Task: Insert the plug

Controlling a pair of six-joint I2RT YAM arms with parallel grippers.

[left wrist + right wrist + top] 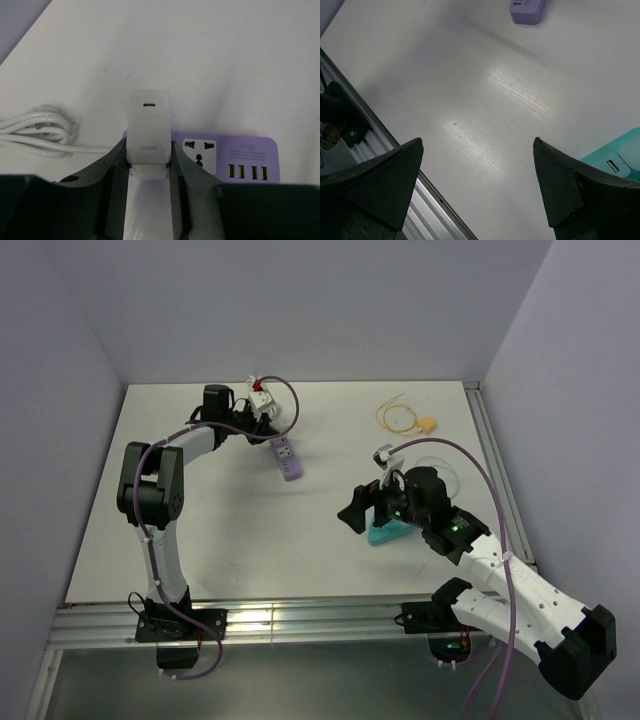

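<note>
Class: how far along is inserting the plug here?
Nothing done with the yellow plug: it lies untouched, well away from the purple power strip. In hand: the left gripper clamps a white charger at the strip. Left: pushing the charger home and letting go; the right gripper hangs open, empty.

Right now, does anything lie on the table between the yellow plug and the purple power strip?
Nothing visible lies between the plug and the purple power strip. At the strip, the left pincer holds a white charger at one end; the socket and USB ports beside it show uncovered.
</note>
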